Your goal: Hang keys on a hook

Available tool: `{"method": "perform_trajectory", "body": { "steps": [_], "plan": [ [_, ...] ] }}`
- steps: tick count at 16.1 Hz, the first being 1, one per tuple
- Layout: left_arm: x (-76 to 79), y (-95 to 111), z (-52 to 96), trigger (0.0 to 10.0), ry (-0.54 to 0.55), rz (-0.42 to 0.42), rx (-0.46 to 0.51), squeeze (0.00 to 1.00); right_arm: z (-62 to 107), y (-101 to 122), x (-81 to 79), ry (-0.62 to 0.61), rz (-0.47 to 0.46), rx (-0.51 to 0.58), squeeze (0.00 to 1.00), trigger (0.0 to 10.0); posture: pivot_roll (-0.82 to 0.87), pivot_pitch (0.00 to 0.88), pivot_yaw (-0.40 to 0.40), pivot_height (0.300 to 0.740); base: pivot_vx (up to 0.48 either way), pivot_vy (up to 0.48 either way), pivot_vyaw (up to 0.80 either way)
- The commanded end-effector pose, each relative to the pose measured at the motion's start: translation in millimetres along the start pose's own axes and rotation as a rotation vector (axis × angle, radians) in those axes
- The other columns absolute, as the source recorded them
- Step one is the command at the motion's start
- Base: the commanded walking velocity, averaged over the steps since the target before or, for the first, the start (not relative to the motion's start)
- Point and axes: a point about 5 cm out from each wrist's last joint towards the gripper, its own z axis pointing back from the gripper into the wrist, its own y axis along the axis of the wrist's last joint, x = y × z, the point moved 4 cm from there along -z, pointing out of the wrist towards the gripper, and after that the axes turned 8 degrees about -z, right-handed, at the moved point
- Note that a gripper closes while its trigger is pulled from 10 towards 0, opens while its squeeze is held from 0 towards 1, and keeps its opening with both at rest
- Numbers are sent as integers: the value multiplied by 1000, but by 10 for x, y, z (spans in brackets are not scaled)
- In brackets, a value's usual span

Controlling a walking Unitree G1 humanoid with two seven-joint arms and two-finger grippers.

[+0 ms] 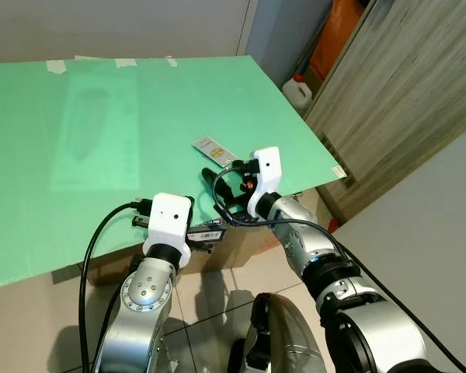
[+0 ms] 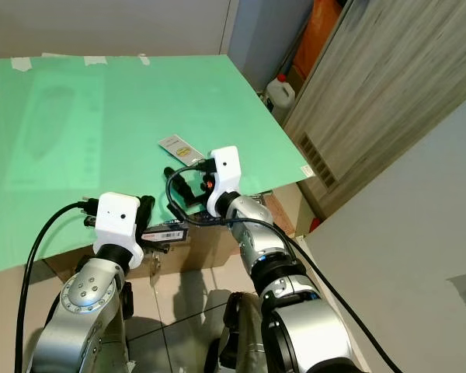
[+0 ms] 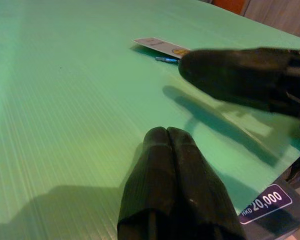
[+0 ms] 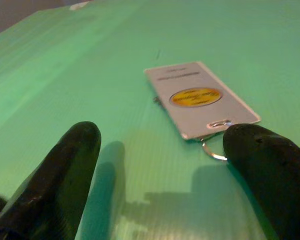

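The keys are a white card tag with a yellow emblem and a small metal ring. They lie flat on the green sheet, toward its right side. My right gripper is open just short of the tag, low over the sheet, with the ring close to one fingertip. In the left eye view it reaches in from the right. My left gripper is shut with nothing in it, near the sheet's front edge, a little nearer to me than the right fingers.
The green sheet rests on a cardboard box with a printed label at its front edge. A wooden cabinet stands to the right, with a white jug and an orange object beyond the sheet's far right corner.
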Motion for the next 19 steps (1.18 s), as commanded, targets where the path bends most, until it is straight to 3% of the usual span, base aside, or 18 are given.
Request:
{"method": "perform_trajectory", "body": {
  "steps": [1, 12, 19],
  "plan": [
    [54, -92, -2, 10000, -22, 12, -45, 0, 63, -63, 62, -6, -2, -26, 0, 10000, 286, 170, -232, 602, 0, 0, 0],
    [5, -96, -58, 10000, -18, 15, -47, 0, 319, -160, -132, 127, -35, -50, 0, 10000, 255, 155, -227, 602, 0, 0, 0],
    [23, -85, -82, 10000, -23, 16, -42, 0, 212, 241, 4, 22, 18, 64, 0, 10000, 246, 155, -221, 602, 0, 0, 0]
  ]
}}
